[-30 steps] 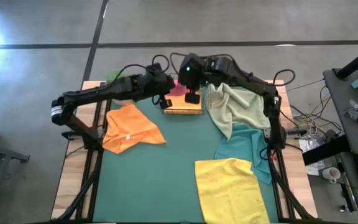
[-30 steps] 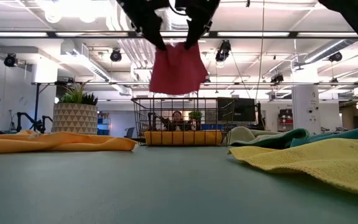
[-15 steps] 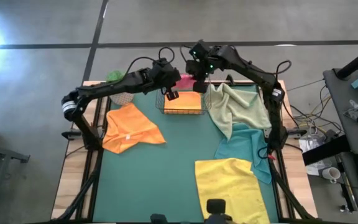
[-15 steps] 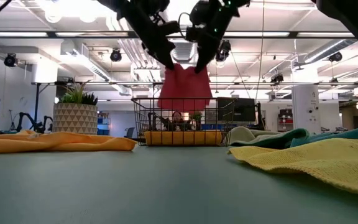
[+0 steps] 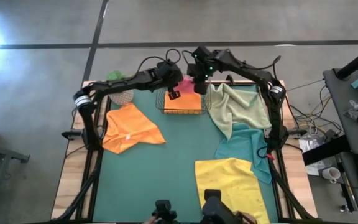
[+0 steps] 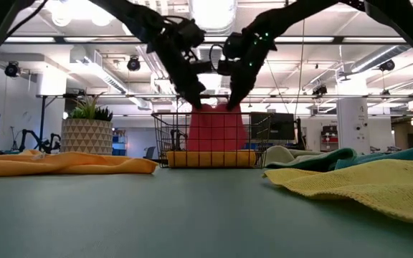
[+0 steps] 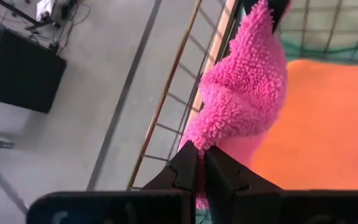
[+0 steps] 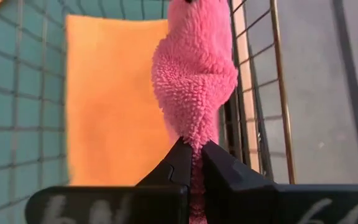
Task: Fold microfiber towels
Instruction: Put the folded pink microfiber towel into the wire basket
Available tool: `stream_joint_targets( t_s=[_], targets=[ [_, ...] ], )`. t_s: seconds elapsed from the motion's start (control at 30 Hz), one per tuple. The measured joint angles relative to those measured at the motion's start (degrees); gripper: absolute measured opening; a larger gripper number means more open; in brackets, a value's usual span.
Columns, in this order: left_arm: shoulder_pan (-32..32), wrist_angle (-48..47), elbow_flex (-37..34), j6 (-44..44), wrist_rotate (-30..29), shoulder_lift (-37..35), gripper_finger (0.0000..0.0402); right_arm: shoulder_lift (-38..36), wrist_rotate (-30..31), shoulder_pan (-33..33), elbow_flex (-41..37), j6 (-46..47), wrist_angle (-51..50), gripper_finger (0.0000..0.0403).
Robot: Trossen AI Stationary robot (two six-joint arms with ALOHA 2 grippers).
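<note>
A folded pink microfiber towel (image 6: 217, 130) hangs between my two grippers over the wire basket (image 5: 166, 107) at the table's far edge. My left gripper (image 6: 195, 104) is shut on its left upper corner, and my right gripper (image 6: 232, 103) is shut on its right upper corner. A folded orange towel (image 5: 185, 103) lies flat on the basket's floor. On the green mat lie a crumpled orange towel (image 5: 129, 127), a pale sage one (image 5: 238, 107), a teal one (image 5: 247, 148) and a yellow one (image 5: 229, 186). My left gripper pinches the pink towel's upper edge (image 7: 205, 142) between its two fingers, at the left corner, through several folded layers. The fingers slant down toward my right gripper. The towel hangs slack below them, its lower part behind the basket's wires. My right gripper pinches the same upper edge (image 8: 190, 135) at the right corner, between both fingers, also slanting down from above. Several folded layers bunch at the fingertips. The towel hangs below, over the orange towel in the basket.
A potted plant (image 5: 119, 79) stands at the far left corner, beside the basket. The sage towel drapes close to the basket's right side. The middle of the mat (image 5: 166, 168) is bare. Dark objects show at the near edge (image 5: 210, 208).
Both grippers have moved toward the table's far edge and down, still shut on the pink towel. The towel, which hung high above the basket, has come down so that its lower part is now inside the basket's wires.
</note>
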Motion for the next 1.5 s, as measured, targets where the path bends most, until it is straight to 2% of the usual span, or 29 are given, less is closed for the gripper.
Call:
stream_joint_targets(
  t_s=[0.27, 0.6, 0.87, 1.0, 1.2, 1.33, 1.5],
  targets=[
    [2.41, 1.64, 0.09, 3.91, -0.07, 0.94, 0.0001, 0.0, 0.93, -1.99, -3.28, -1.11, 5.22, 0.0008],
    [3.04, 1.13, 0.43, 5.13, 1.41, 0.83, 0.0001, -0.42, 1.37, -2.26, -2.12, -2.0, 5.38, 0.0008],
    [2.89, -1.01, -2.91, 5.07, 4.32, 1.12, 0.0001, 0.11, -0.98, -1.65, -8.19, -1.44, 5.15, 0.0008],
    [3.15, 1.64, -2.93, 7.36, 2.93, 1.12, 0.0001, 0.11, -0.54, -1.83, -8.11, -1.38, 6.35, 0.0008],
    [3.73, 5.04, -1.15, 9.43, -0.25, 0.86, 0.0001, 0.09, 2.71, -2.58, -3.13, -1.42, 7.07, 0.0008],
    [3.58, 2.99, -1.65, 9.51, 0.45, 0.66, 0.0001, 0.09, 2.38, -2.66, -2.07, -1.54, 4.73, 0.0008],
    [3.06, 0.42, -4.07, 9.49, 3.36, 0.68, 0.0001, 0.07, -0.74, -1.54, -6.51, -1.44, 4.8, 0.0008]
  ],
)
